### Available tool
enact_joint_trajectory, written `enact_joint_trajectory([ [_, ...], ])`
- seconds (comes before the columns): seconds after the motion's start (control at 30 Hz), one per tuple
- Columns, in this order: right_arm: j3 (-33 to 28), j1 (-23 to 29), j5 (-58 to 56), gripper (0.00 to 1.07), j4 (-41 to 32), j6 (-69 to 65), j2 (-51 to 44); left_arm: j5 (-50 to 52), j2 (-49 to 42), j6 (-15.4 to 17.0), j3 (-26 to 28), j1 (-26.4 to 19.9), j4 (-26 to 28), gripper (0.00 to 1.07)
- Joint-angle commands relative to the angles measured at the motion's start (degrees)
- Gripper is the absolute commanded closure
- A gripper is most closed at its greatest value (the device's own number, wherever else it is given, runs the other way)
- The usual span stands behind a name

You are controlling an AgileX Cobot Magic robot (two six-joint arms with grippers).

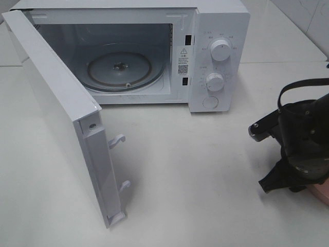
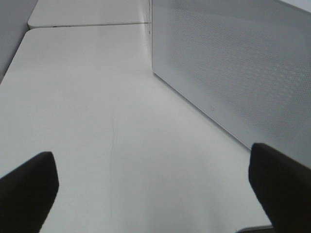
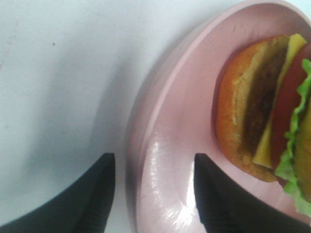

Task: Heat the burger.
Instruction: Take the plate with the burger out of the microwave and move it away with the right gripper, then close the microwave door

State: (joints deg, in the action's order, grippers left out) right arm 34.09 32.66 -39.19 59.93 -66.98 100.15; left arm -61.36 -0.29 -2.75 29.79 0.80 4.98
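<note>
The burger (image 3: 272, 111) sits on the pink plate (image 3: 175, 145), beyond the right gripper (image 3: 154, 194) and off to one side of it; those jaws stand apart, straddling the plate's rim, one finger over the white table (image 3: 58, 73), the other over the plate, neither touching the bun; the left gripper (image 2: 155, 187) hangs with its jaws wide apart over bare table beside the microwave (image 1: 216, 62), whose door (image 1: 61, 113) stands open.
</note>
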Motion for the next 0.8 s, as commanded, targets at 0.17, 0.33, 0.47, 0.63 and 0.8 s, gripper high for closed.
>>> enact_joint_trajectory([
  [0.17, 0.46, 0.17, -0.23, 0.53, -11.52, 13.46, -10.08, 0.17, -0.40, -0.11, -0.17, -0.11, 0.23, 0.07],
  [0.33, 0.46, 0.17, -0.23, 0.49, -21.49, 25.04, -17.02, 0.17, -0.40, -0.11, -0.17, -0.11, 0.23, 0.07],
  [0.47, 0.46, 0.17, -0.17, 0.44, -27.27, 32.43, -21.66, 0.17, -0.40, -0.11, -0.17, -0.11, 0.23, 0.07],
  [0.63, 1.26, 0.17, -2.81, 0.33, -41.48, 47.33, -32.54, 0.17, -0.40, -0.11, -0.17, -0.11, 0.23, 0.07],
  [0.8, 2.86, 0.17, -6.59, 0.31, -45.78, 50.36, -38.50, 0.17, -0.40, -0.11, -0.17, -0.11, 0.23, 0.07],
])
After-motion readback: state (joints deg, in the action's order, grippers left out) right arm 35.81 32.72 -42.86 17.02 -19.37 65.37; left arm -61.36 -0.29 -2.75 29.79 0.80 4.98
